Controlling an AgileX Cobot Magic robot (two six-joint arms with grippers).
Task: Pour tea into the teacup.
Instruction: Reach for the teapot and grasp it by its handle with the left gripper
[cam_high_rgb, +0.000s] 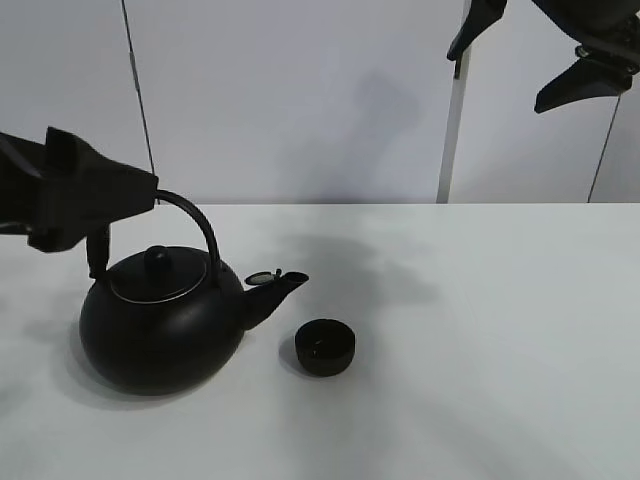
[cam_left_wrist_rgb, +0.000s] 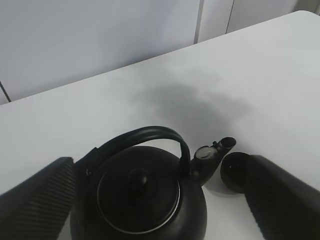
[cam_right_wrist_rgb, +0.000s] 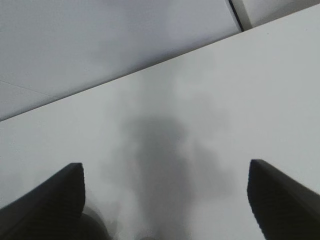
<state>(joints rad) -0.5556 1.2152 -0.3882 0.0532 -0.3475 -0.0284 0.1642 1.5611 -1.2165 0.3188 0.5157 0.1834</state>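
A big round black kettle (cam_high_rgb: 160, 322) with an arched handle (cam_high_rgb: 198, 225) stands on the white table (cam_high_rgb: 480, 330), left of centre, its spout (cam_high_rgb: 275, 288) pointing right. The teacup (cam_high_rgb: 325, 347), small, low and black, stands just right of the spout. My left gripper (cam_high_rgb: 98, 245) is open, above the kettle's left side by the handle top. In the left wrist view the kettle (cam_left_wrist_rgb: 137, 202) and handle (cam_left_wrist_rgb: 145, 135) lie between the spread fingers (cam_left_wrist_rgb: 37, 200), untouched; one finger partly hides the teacup (cam_left_wrist_rgb: 234, 172). My right gripper (cam_high_rgb: 530, 58) is open and empty, high at the upper right.
A white wall with a vertical post (cam_high_rgb: 450, 130) stands behind the table's far edge. The right wrist view shows mostly bare table (cam_right_wrist_rgb: 210, 115) between the open right gripper (cam_right_wrist_rgb: 165, 172) fingers.
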